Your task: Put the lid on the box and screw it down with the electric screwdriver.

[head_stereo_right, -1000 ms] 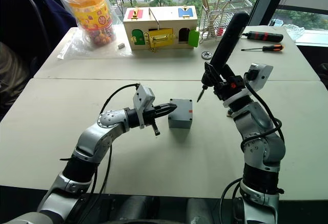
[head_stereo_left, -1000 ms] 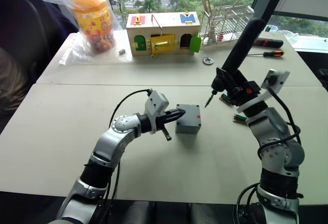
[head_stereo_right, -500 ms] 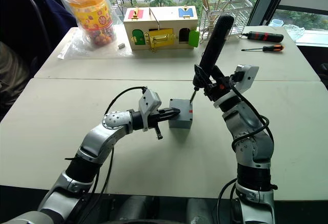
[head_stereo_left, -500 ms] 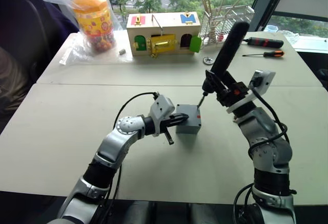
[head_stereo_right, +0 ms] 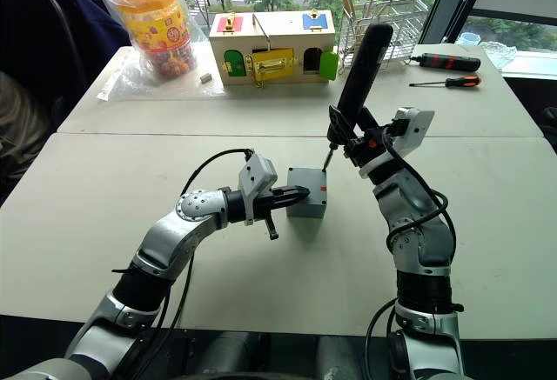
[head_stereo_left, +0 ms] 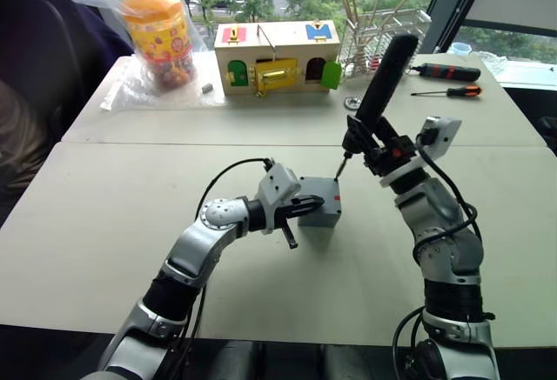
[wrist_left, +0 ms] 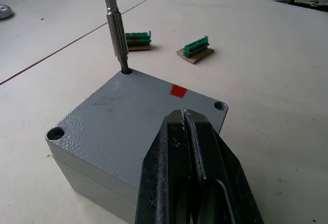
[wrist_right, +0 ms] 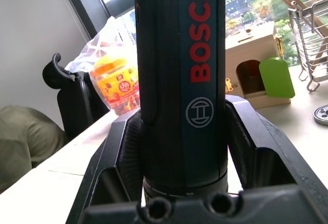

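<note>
A pale beige worktop, made of two tables pushed together with a seam running left to right, stands before large windows that look out on green trees. At its far side lie a wooden box with coloured doors, a clear plastic bag holding an orange-and-yellow jar, a wire rack, a black-and-red handled hand screwdriver and a thin orange-handled screwdriver. A dark chair stands at the far left.

The thick black cylindrical electric screwdriver tilts up and away to the right, clamped between the two fingers of the right end effector, which press against both sides of its barrel. Its thin metal bit sits in the far corner screw hole of the flat grey plastic lid, as the left wrist view shows.

The lid lies on the small grey plastic box, near the middle of the worktop, matching its outline; a small red mark shows at the lid's edge. The left end effector has its two black fingers pressed together with no gap, tips resting on the lid's middle, holding nothing.

Two small green connector blocks lie on the worktop just right of the box.
</note>
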{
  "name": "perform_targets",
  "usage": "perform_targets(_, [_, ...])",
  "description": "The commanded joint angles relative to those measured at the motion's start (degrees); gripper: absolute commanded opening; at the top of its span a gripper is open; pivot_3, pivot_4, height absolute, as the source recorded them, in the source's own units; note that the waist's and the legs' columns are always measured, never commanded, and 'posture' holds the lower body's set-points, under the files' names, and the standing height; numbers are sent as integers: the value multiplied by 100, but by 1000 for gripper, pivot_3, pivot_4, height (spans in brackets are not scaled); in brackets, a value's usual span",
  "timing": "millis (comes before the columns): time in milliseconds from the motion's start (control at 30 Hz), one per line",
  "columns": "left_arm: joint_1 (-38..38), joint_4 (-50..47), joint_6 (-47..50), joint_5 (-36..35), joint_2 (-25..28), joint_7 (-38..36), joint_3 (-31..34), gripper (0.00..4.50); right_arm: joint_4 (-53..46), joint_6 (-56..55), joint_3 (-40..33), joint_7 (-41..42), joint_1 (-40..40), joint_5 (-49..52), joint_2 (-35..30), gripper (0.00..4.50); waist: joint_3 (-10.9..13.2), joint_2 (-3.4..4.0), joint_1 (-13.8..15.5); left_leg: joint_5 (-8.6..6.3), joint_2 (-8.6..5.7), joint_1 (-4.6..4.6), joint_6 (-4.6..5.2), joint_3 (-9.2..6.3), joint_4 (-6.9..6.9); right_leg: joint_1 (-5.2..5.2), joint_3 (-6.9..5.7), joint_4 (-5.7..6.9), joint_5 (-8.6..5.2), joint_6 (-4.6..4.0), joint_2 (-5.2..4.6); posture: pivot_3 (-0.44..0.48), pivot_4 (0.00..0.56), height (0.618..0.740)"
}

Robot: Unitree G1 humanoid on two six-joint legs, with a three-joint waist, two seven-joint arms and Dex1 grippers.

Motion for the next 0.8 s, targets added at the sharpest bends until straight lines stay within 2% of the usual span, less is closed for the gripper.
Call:
perform_targets(33, [64,5,66,57,15,66,22,0,-218,-184,419,394,143,-356,-229,1871,-1,1,1,0,0,1,0,0,0,0,0,0,0,0,0,0,150,740])
perform_targets(167, [63,79,70,64,23,80,27,0,-226,-309,716,568,425,-649,-373,1871,-12,-8,1,0,2,5,0,-2,0,5,-1,0,0,0,1,0,150,740])
perform_targets(400, [58,154,162,59,-9,102,-5,0,241,-327,627,392,539,-818,-248,1871,-69,-53,3,0,4,14,0,-7,0,15,-2,-1,0,0,4,0,150,740])
perform_targets(800, [92,138,166,122,23,90,-35,0,326,-509,694,500,827,-804,-185,1871,-141,-63,18,-1,-7,45,-1,-55,-2,44,-4,-11,0,0,8,0,150,740])
